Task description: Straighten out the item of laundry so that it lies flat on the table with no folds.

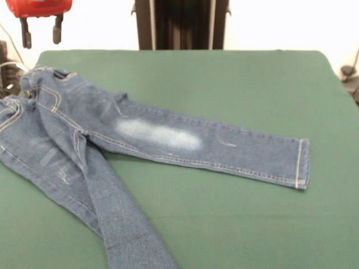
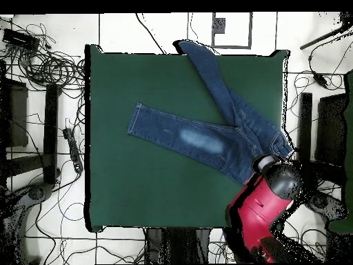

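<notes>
Up high, clear of the cloth: gripper [image 1: 41,32], two black fingers [image 1: 26,33] parted, gripping nothing. Just below and beside it, waistband of the jeans [image 1: 101,134] at the edge of the table [image 1: 235,84]. Stretching away from the gripper, one leg with pale thigh patch; other leg angled off, overhanging the table edge.

Blue denim jeans [image 1: 112,140] w/ tan stitching lie on the dark green surface [image 1: 235,213] at left of the front view, waistband at upper left by the edge. Legs splayed in a V: one w/ a whitish faded patch runs right to a hemmed cuff at mid-right, the other runs down past the bottom edge. Fabric mostly flat, some bunching near waist and crotch.
</notes>
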### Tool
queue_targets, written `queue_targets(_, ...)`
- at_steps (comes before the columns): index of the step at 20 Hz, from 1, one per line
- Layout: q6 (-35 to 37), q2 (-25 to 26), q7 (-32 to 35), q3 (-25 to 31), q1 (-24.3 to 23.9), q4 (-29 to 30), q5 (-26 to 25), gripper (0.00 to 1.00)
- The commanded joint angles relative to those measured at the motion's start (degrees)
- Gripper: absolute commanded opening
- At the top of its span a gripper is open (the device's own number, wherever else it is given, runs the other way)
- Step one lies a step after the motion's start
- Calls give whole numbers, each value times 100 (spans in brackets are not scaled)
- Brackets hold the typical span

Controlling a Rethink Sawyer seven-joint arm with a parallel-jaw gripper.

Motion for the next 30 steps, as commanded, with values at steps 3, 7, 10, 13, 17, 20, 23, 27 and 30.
queue_targets(3,-1357,250,-2624,1391,219,-1000,2005,100)
queue_targets(7,-1861,522,-2597,1783,199,-1560,2328,100)
queue_targets(10,-2248,789,-2634,1908,226,-1958,2356,100)
queue_targets(13,-2510,1134,-2638,1985,244,-2325,2222,100)
queue_targets(17,-2355,1556,-2267,1859,357,-2564,1660,100)
queue_targets(20,-2388,1740,-1984,1845,477,-2732,1553,100)
queue_targets(23,-2361,1893,-1630,1736,652,-2867,1354,100)
queue_targets(27,-2225,2063,-1203,1524,874,-2948,1027,100)
queue_targets(30,-2159,2186,-1003,1413,993,-3029,826,100)
